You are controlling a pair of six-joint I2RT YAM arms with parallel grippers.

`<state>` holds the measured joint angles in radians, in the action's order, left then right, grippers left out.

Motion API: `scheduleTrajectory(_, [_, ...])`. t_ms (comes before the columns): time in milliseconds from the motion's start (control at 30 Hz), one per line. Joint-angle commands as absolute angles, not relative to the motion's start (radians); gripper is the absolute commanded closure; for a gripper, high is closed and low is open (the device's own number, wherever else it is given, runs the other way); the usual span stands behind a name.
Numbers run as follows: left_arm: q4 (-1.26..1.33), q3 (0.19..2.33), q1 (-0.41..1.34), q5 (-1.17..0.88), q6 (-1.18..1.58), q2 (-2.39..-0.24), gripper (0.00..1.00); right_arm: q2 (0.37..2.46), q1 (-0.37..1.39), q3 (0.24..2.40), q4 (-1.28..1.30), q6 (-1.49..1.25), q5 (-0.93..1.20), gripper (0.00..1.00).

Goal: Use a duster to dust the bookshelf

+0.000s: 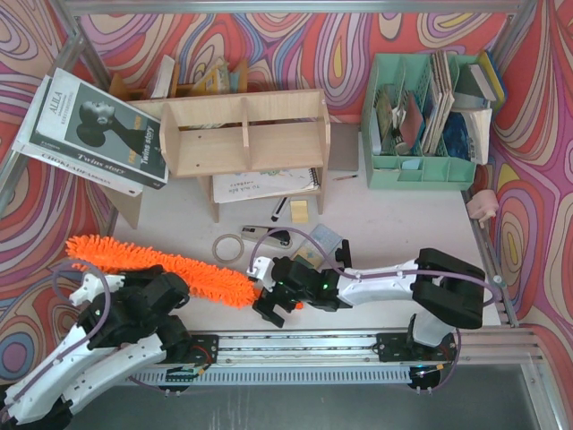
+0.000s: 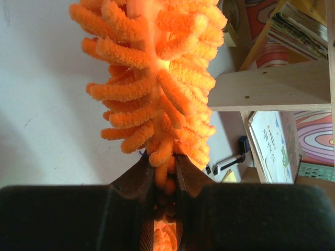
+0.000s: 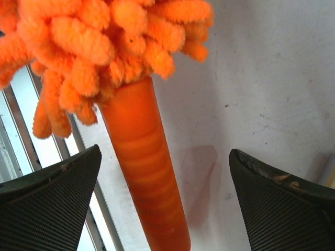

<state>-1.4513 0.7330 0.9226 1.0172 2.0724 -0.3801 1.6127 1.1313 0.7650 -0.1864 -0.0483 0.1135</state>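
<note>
The left gripper is clamped on the fluffy orange duster. The right gripper gapes open astride its handle.

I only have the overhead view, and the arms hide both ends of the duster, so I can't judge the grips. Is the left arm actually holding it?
Observer: Yes. In the left wrist view, the left fingers are shut on the duster, pinching its fluffy strands.
Operator: And the right side?
Observer: The right fingers stand wide open. The handle runs between them and is not clamped.
Operator: Is it centred between them?
Observer: No. It lies close to one finger, with a wide gap to the other.
</note>
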Motion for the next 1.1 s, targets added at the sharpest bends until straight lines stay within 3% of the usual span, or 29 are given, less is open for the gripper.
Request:
scheduleTrajectory(0, [-1.464,0.731,0.920,1.021,2.132,-0.350,1.00,1.644,1.135,0.805,-0.241,-0.028,0.110,0.04])
scheduleTrajectory(333, [-1.457,0.739,0.920,1.007,2.129,-0.282,1.00,1.659,1.135,0.816,-0.256,-0.027,0.119,0.09])
scheduleTrajectory(500, [-1.426,0.734,0.920,0.993,2.117,-0.265,1.00,1.656,1.135,0.816,-0.256,-0.027,0.118,0.17])
scheduleTrajectory(1067, [-1.420,0.746,0.920,1.002,2.104,-0.251,1.00,1.615,1.135,0.813,-0.234,-0.026,0.116,0.65])
